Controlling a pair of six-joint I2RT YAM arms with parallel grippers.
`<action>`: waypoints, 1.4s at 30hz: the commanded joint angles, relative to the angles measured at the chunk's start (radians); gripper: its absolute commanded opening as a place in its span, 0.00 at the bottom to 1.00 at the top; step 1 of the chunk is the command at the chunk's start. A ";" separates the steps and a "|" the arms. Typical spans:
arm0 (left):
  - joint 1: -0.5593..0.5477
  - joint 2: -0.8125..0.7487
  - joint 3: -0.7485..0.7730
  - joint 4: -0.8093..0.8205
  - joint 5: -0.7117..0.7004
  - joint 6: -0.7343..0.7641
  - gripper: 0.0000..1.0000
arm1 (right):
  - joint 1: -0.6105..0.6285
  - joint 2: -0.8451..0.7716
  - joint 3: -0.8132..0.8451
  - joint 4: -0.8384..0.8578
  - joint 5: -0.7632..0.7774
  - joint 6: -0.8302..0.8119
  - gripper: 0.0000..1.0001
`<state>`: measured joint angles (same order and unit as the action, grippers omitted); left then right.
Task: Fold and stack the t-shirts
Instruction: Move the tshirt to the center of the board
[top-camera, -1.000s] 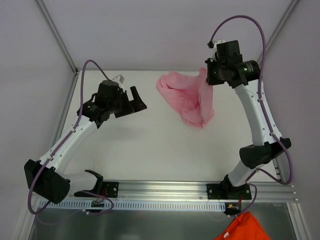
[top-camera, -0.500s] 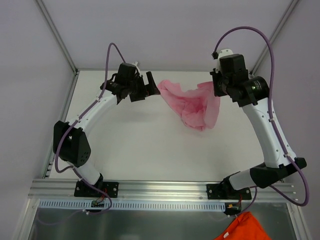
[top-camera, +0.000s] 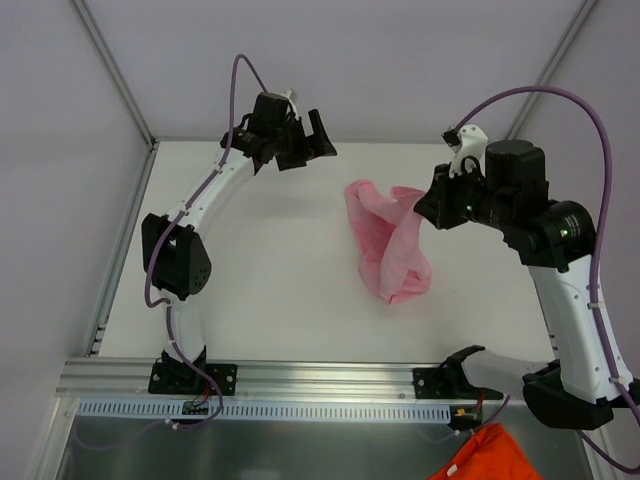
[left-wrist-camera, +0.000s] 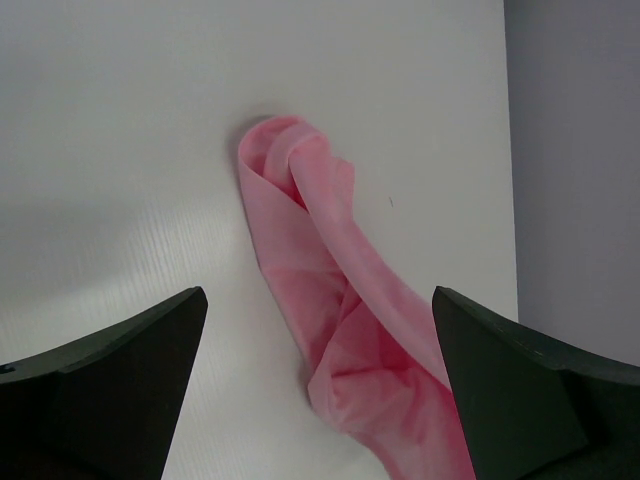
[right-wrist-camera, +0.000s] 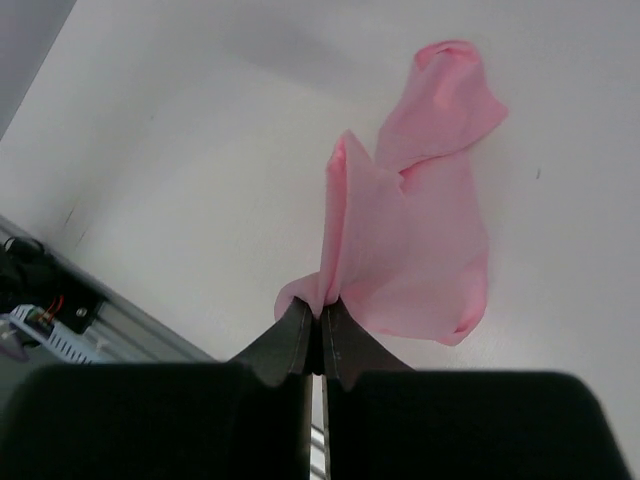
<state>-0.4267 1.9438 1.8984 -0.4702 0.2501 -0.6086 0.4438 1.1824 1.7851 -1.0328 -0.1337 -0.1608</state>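
Holding a pink t-shirt (top-camera: 390, 250) up just right of the desk's (top-camera: 250, 280) centre.
Right fingers (right-wrist-camera: 290, 345) pinch thin, limp cloth, perhaps a hem; left fingers (left-wrist-camera: 110, 380) wide, empty.

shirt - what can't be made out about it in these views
1. Sleeves and collar: the shirt is bunched in all views; its own folds hide them.
2. Gripped edge: top view, the right end effector covers it; right wrist view, it vanishes into the shut grip.
3. Near end: left wrist view, cut off by the bottom edge.
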 joint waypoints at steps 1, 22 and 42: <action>-0.011 0.050 0.120 -0.044 0.015 0.014 0.99 | 0.007 -0.035 -0.047 -0.033 -0.168 0.040 0.01; -0.012 -0.121 -0.145 0.018 0.023 0.027 0.99 | 0.032 0.418 0.654 0.060 0.390 -0.083 0.01; -0.049 -0.147 -0.297 0.189 0.156 -0.005 0.99 | 0.150 0.203 0.447 0.712 0.778 -0.655 0.01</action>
<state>-0.4652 1.8385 1.6306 -0.3553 0.3412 -0.6102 0.5877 1.4059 2.2234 -0.5297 0.5671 -0.6872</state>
